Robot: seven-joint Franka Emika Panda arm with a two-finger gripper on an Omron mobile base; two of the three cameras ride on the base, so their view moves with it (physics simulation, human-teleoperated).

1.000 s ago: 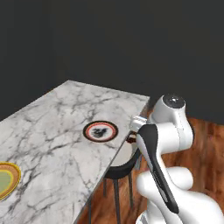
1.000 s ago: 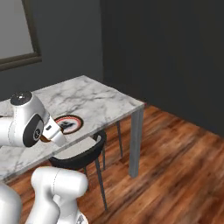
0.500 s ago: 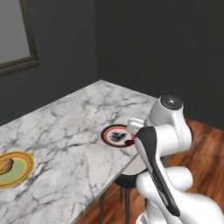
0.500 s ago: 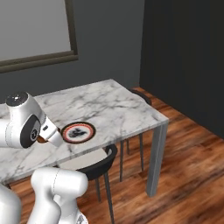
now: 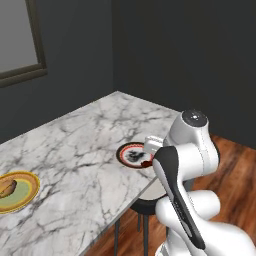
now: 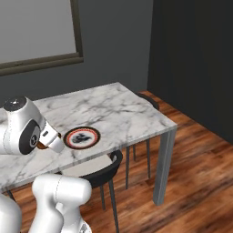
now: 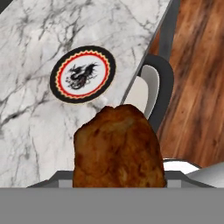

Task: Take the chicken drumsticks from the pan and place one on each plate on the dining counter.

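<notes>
Nearest to us, our end effector [image 7: 118,186] is clamped on a chicken drumstick [image 7: 118,146], a lumpy, golden-brown to reddish piece with a rough crust that hides the finger tips in the hand view. In the right base view the end effector [image 6: 48,144] hangs over the near edge of the table [image 6: 127,116], just beside the red-rimmed plate [image 6: 82,137], with a brown bit of meat showing at its tip.

Under that near edge stands a chair [image 6: 98,170] with a pale round seat and a dark curved back, tucked partly beneath the slab. In the hand view the chair [image 7: 148,87] lies right along the table [image 7: 39,122] edge, with wooden plank floor [image 7: 197,78] past it.

The table is a thin white marble slab with grey veins, open underneath, on slim grey legs. The red-rimmed plate [image 5: 134,155] sits close to the near edge, towards the right corner; it is round and flat, with a dark scalloped rim, a red ring and a white centre with a dark figure, and nothing lies on it.

Farther back from the near edge, well apart towards the left end, the yellow-rimmed plate [image 5: 25,197] holds another drumstick [image 5: 7,187]. The marble between the two plates is bare, as is the stretch back to the far edge.

Beyond the table rise dark grey walls and a framed window [image 6: 36,27].
</notes>
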